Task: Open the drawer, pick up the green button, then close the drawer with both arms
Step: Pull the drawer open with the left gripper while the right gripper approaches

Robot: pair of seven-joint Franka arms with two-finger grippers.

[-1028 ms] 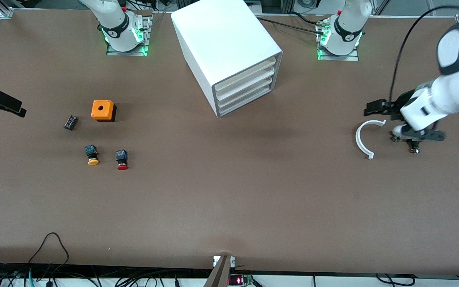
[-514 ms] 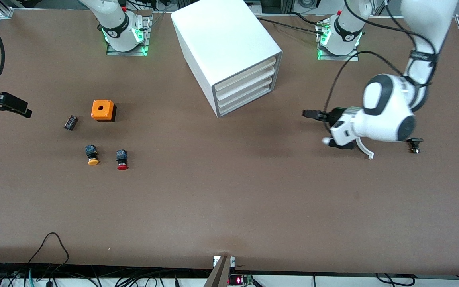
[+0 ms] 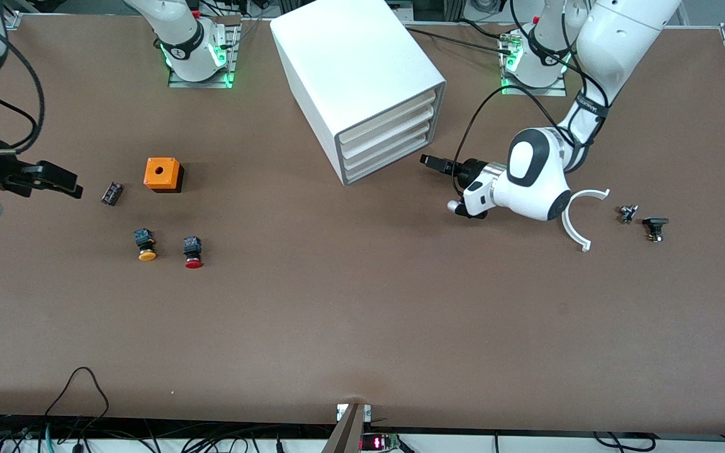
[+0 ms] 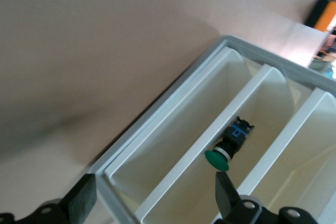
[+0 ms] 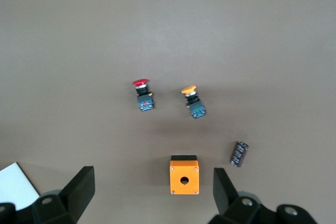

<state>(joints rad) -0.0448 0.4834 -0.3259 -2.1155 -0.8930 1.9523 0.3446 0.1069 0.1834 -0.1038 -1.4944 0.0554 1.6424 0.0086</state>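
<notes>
The green button (image 4: 224, 149) lies inside a cabinet (image 3: 362, 82) drawer (image 3: 389, 143), seemingly the second up, near the desk's edge along the bases. Left gripper (image 3: 433, 162) hovers just before the fronts, fingers (image 4: 79, 200) wide; bare tabletop (image 3: 362, 327) around. Right gripper (image 3: 60, 181), wide, hangs by the right arm's end.

One cabinet (image 3: 362, 82), four drawers (image 3: 387, 135), three buttons (image 3: 193, 252), one orange box (image 3: 162, 174), two arms (image 3: 532, 182).
</notes>
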